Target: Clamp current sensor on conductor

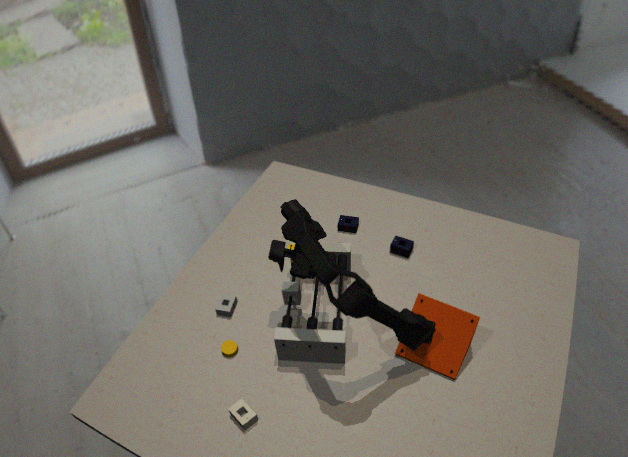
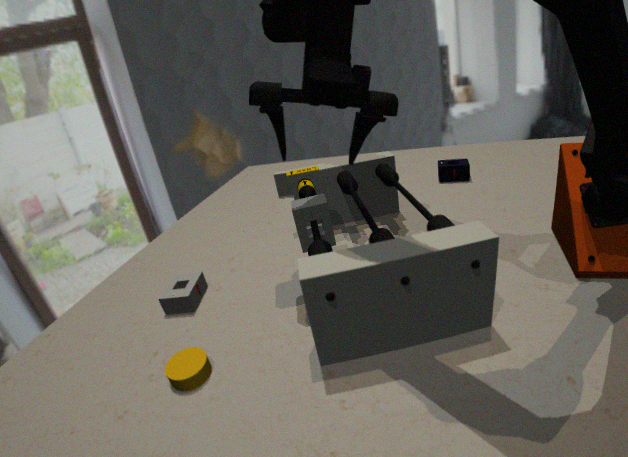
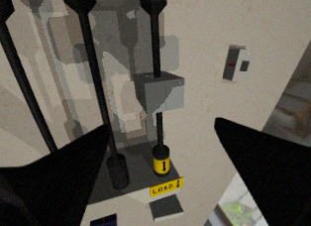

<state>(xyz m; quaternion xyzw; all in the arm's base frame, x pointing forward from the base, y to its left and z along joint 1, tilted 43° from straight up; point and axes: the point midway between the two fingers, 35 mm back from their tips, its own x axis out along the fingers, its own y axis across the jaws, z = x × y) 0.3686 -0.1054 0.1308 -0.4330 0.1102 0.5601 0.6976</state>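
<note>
The grey sensor [image 1: 288,292] [image 2: 311,215] [image 3: 173,94] sits around the conductor [image 2: 315,231] [image 3: 156,47] that runs to the yellow LOAD label [image 1: 290,246] [image 2: 302,171] [image 3: 166,186]. Its body looks closed, with a thin seam in the wrist view; the latch cannot be made out. A small red mark shows on its side, too small to read its direction. My gripper [image 2: 317,161] [image 3: 161,125] is wide open and empty, above the LOAD end of the rack and clear of the sensor.
Two other conductors run beside it between the rack's grey end walls [image 1: 310,347] [image 2: 401,299]. Around the rack are a grey block [image 1: 226,306] [image 2: 183,294], a yellow disc [image 1: 229,348] [image 2: 187,368], a cream block [image 1: 249,417], two navy blocks [image 1: 348,224] [image 1: 401,246] and an orange plate [image 1: 456,335].
</note>
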